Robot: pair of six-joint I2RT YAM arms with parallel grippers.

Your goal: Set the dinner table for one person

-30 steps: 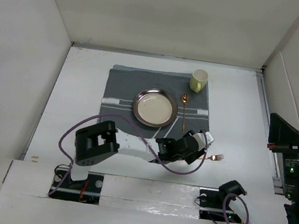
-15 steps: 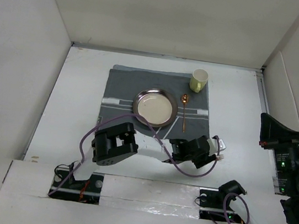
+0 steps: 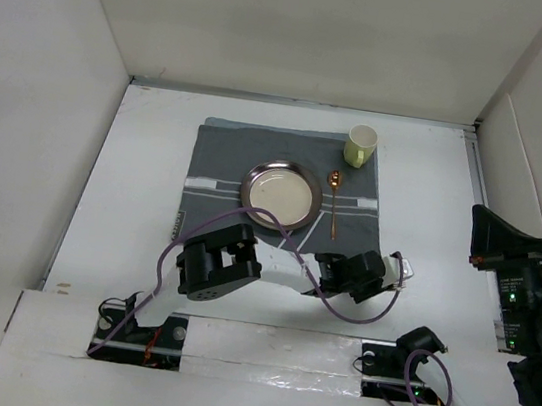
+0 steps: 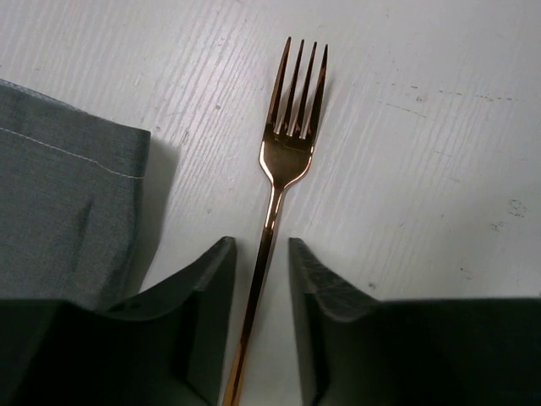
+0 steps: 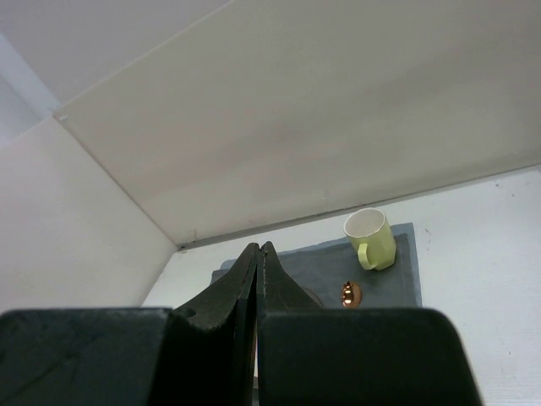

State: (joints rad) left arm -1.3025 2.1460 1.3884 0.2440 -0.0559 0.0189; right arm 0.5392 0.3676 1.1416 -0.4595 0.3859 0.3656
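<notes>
White upright panels are seen round the dinner table [image 3: 130,203], which lies beyond the arm bases. On it, just right of the grey placemat [image 3: 223,151], a copper fork [image 4: 287,144] is straddled by the left gripper [image 4: 260,249], jaws parted clear of the handle. The right gripper [image 5: 258,254] is kept clenched.

Left pincer [image 4: 260,247] has narrowed astride the fork [image 4: 288,139].
</notes>
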